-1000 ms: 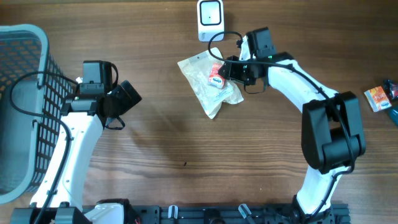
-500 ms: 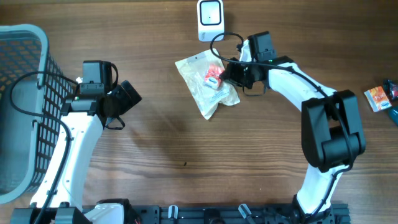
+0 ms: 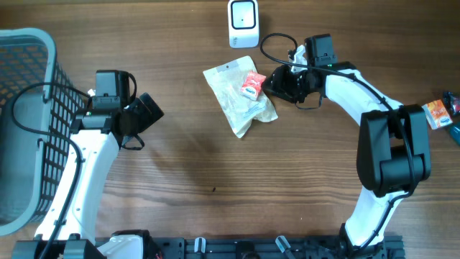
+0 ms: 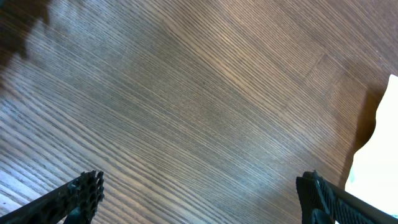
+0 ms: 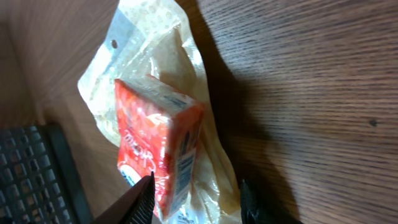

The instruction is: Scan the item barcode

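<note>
A small red box point(image 3: 251, 84) lies on a crumpled clear plastic bag point(image 3: 239, 106) at the top middle of the table. Just above them stands a white scanner point(image 3: 243, 21). My right gripper point(image 3: 275, 84) sits just right of the box, open. In the right wrist view the red box point(image 5: 152, 143) shows a barcode on its narrow side, and its lower end and the bag point(image 5: 155, 56) lie between the spread fingertips of the right gripper point(image 5: 196, 193). My left gripper point(image 3: 149, 111) hangs open far to the left. In its own view the left gripper point(image 4: 202, 196) is over bare wood.
A grey mesh basket point(image 3: 29, 108) fills the left edge. An orange packet point(image 3: 433, 113) and a blue item point(image 3: 453, 108) lie at the far right edge. A pale object point(image 4: 379, 143) shows at the right edge of the left wrist view.
The right gripper closed at the red box, then opened and drew back to the right. The box and bag shifted slightly. The left arm stayed still.
</note>
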`<action>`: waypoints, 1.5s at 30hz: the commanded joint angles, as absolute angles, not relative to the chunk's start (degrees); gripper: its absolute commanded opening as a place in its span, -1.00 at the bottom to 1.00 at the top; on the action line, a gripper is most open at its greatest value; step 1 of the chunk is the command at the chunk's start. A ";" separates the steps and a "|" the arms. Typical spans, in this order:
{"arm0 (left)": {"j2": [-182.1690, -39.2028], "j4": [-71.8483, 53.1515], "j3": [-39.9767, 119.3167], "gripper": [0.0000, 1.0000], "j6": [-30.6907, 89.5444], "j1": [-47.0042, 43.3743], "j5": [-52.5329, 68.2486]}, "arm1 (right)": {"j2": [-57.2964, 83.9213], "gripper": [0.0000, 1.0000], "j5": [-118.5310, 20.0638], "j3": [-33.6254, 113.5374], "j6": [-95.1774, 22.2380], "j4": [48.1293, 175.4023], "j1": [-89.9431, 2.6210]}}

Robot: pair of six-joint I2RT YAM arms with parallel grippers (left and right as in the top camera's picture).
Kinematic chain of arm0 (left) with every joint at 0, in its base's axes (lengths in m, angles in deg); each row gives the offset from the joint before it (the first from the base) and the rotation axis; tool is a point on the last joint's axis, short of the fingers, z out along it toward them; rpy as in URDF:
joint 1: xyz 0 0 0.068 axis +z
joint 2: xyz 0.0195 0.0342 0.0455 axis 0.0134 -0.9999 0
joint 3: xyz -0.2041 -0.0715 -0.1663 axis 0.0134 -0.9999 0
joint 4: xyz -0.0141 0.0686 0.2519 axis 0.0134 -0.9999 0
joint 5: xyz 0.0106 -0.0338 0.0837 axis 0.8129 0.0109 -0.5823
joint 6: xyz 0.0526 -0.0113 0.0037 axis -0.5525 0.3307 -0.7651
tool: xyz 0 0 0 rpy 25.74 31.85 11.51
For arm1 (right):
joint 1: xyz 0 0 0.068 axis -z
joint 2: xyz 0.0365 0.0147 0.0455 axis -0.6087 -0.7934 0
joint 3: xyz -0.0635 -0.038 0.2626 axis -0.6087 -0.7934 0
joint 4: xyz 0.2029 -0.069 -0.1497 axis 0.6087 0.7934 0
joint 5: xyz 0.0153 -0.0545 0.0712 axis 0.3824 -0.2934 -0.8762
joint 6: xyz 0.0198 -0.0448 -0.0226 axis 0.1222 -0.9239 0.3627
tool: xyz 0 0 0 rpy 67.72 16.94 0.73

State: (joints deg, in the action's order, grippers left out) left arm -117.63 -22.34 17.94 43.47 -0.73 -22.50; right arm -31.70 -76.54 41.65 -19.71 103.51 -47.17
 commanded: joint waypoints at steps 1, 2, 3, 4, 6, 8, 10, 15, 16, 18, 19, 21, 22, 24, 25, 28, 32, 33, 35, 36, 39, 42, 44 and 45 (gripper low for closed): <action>-117.58 -22.32 18.14 1.00 43.60 -0.49 -23.07 | -30.32 -0.09 -79.25 42.37 -18.66 102.86 -47.39; -117.58 -22.32 18.14 1.00 43.60 -0.49 -23.07 | -30.32 -0.09 -81.29 42.37 -18.66 101.98 -47.39; -117.58 -22.32 18.14 1.00 43.60 -0.49 -23.07 | -30.32 -0.09 -83.73 42.37 -18.20 100.52 -47.39; -117.58 -22.32 18.14 1.00 43.60 -0.49 -23.05 | -30.32 -0.09 -84.15 42.37 -16.71 99.56 -47.45; -117.58 -22.32 18.14 1.00 43.60 -0.49 -23.07 | -30.32 -0.08 -81.94 42.37 -15.22 98.44 -48.94; -117.58 -22.32 18.14 1.00 43.60 -0.49 -23.07 | -30.52 -0.03 -73.42 42.35 -13.26 100.50 -51.58; -117.58 -22.32 18.14 1.00 43.60 -0.49 -23.07 | -31.09 -0.03 -67.54 42.33 -11.20 101.72 -53.20; -117.58 -22.32 18.14 1.00 43.60 -0.49 -23.07 | -33.21 -0.06 -63.23 42.31 -10.98 100.94 -54.36; -117.58 -22.32 18.14 1.00 43.60 -0.49 -23.07 | -33.43 -0.10 -62.69 42.31 -11.42 100.65 -54.36; -117.58 -22.32 18.14 1.00 43.60 -0.49 -23.07 | -34.50 -0.36 -62.25 42.31 -12.75 98.86 -54.36; -117.58 -22.32 18.14 1.00 43.60 -0.49 -23.07 | -34.54 -0.36 -62.21 42.31 -12.97 98.73 -54.36; -117.58 -22.32 18.14 1.00 43.60 -0.49 -23.07 | -34.54 -0.83 -62.27 42.31 -13.56 98.77 -54.36; -117.58 -22.32 18.14 1.00 43.60 -0.49 -23.07 | -34.39 -0.91 -64.68 42.31 -14.61 98.20 -54.27; -117.58 -22.32 18.14 1.00 43.60 -0.49 -23.07 | -33.30 -0.91 -69.88 42.31 -15.12 96.54 -53.77; -117.58 -22.32 18.14 1.00 43.60 -0.49 -23.07 | -32.20 -0.91 -75.80 42.31 -16.25 94.44 -53.00; -117.58 -22.32 18.14 1.00 43.60 -0.49 -23.07 | -30.65 -0.91 -100.21 42.31 -19.36 85.68 -49.14; -117.58 -22.32 18.14 1.00 43.60 -0.49 -23.07 | -30.65 -0.91 -122.09 42.31 -23.42 76.67 -47.30; -117.58 -22.32 18.14 1.00 43.60 -0.49 -23.07 | -30.65 -0.91 -127.01 42.31 -23.18 73.37 -47.39; -117.58 -22.32 18.14 1.00 43.60 -0.49 -23.07 | -30.65 -0.91 -130.92 42.31 -21.93 70.29 -47.39; -117.58 -22.32 18.14 1.00 43.60 -0.49 -23.07 | -30.65 -0.92 -130.95 42.31 -21.72 69.94 -47.39; -117.58 -22.32 18.14 1.00 43.60 -0.49 -23.07 | -30.65 -0.91 -131.12 42.31 -21.21 68.98 -47.39; -117.58 -22.32 18.14 1.00 43.60 -0.49 -23.07 | -30.65 -0.91 -122.18 42.31 -14.53 69.83 -47.39; -117.58 -22.32 18.14 1.00 43.60 -0.49 -23.07 | -30.65 -0.90 -108.96 42.31 -12.97 75.58 -47.39; -117.58 -22.32 18.14 1.00 43.60 -0.49 -23.07 | -30.65 -0.91 -95.73 42.31 -15.42 84.26 -47.39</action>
